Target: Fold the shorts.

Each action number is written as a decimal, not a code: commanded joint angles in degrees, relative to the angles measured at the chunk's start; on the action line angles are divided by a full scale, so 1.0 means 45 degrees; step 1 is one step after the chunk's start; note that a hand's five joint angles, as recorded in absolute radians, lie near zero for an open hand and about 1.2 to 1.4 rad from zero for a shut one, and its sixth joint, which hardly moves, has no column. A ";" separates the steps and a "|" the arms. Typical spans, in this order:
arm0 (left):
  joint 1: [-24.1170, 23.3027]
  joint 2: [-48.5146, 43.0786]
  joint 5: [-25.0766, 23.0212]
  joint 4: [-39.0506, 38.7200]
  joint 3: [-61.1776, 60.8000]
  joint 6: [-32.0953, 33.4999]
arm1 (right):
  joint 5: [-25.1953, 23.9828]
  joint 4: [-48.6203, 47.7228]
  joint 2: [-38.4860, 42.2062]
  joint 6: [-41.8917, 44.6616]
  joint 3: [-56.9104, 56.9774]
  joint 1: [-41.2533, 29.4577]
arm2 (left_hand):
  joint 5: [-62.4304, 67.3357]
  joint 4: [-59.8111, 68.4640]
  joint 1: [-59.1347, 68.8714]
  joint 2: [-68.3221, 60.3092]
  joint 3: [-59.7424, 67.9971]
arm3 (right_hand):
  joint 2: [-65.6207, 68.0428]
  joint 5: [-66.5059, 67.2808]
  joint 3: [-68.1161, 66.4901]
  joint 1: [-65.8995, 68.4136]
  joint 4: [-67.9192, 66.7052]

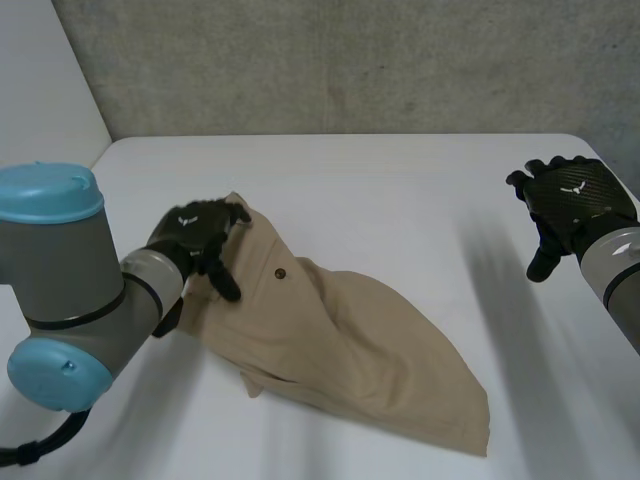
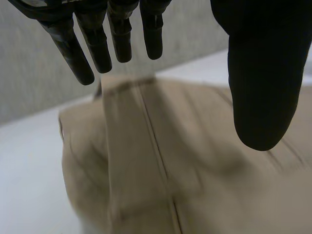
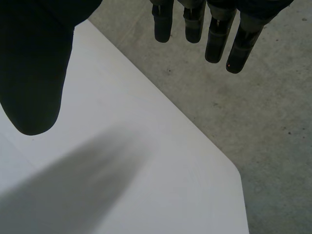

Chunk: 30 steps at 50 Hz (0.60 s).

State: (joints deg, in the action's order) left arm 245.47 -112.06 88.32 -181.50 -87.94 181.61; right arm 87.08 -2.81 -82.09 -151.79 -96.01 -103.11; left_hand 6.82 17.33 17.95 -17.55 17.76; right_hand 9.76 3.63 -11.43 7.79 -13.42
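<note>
Shorts: tan, lying on the white table in a long slanting shape. One end is toward my left arm, and the other spreads into a broad hem nearer the front edge on my right side. The cloth looks doubled over, with soft wrinkles along its near edge.
Button: small and dark, on the upper face of the shorts, near my left hand.
Left hand: over the end of the shorts closest to my left arm, at the corner that peaks up there.
Left fingers: straight and loose, side by side, with the left thumb held well apart from them and nothing pinched between.
Under left palm: tan cloth, with a stitched seam running across it below my fingertips.
Contact, left: in the head view my fingers seem to lie on the cloth, but I cannot tell whether they press on it.
Right hand: hovers by the table's right edge, well apart from the shorts, holding nothing.
Right fingers: straight and slightly spread, with the right thumb wide off to the side.
Under right palm: a bare corner of the table and, past it, grey speckled floor.
Left arm: grey joint with light-blue caps, bent close at the near left side of the table.
Backdrop: rough concrete wall behind the table's far edge.
</note>
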 commanded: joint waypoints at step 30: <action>0.1467 0.0135 0.1780 -0.1327 0.3974 0.2337 | 0.0063 -0.0099 0.0098 0.0157 -0.0363 -0.0035 | 1.4041 1.3927 1.3788 -1.3879 1.3832 | 0.0054 -0.0807 0.0318 0.0492 0.0759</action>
State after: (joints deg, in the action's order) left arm 250.80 -117.30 95.81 -186.45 -74.75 189.05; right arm 87.28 -3.25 -81.58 -151.17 -97.35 -103.27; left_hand 55.75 68.19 66.36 -68.42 68.00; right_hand 9.76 3.63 -11.43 7.79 -13.42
